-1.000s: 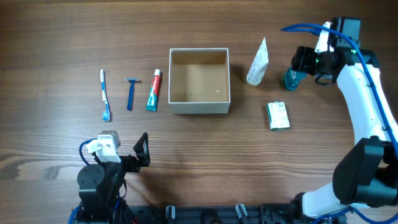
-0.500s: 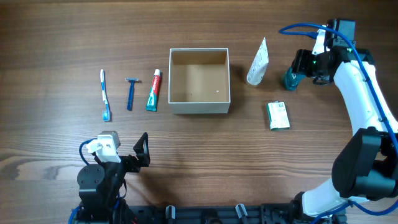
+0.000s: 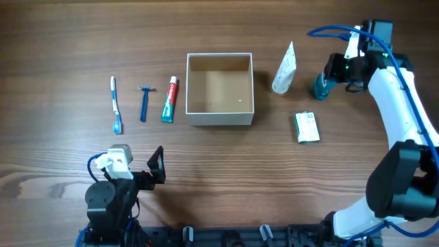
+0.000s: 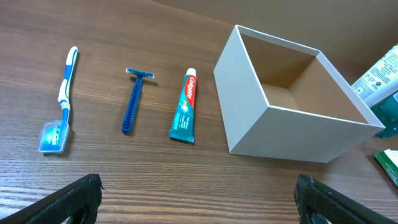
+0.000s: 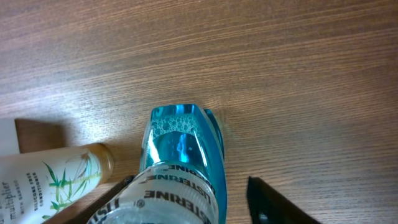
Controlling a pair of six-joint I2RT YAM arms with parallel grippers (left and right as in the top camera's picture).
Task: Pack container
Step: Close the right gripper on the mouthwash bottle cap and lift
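The container is a square white-walled box with a tan inside, empty, at the table's middle; it also shows in the left wrist view. A blue Listerine mouthwash bottle stands upright at the far right. My right gripper is open around its top; in the right wrist view the bottle sits between the fingers, with a gap to the right finger. My left gripper is open and empty near the front left edge, its fingers spread wide above bare wood.
A toothbrush, a blue razor and a toothpaste tube lie in a row left of the box. A white tube stands on its cap between box and bottle. A green-and-white packet lies right of the box.
My right arm has shifted very slightly at the bottle. The bottle, the other items and the left arm have not moved.
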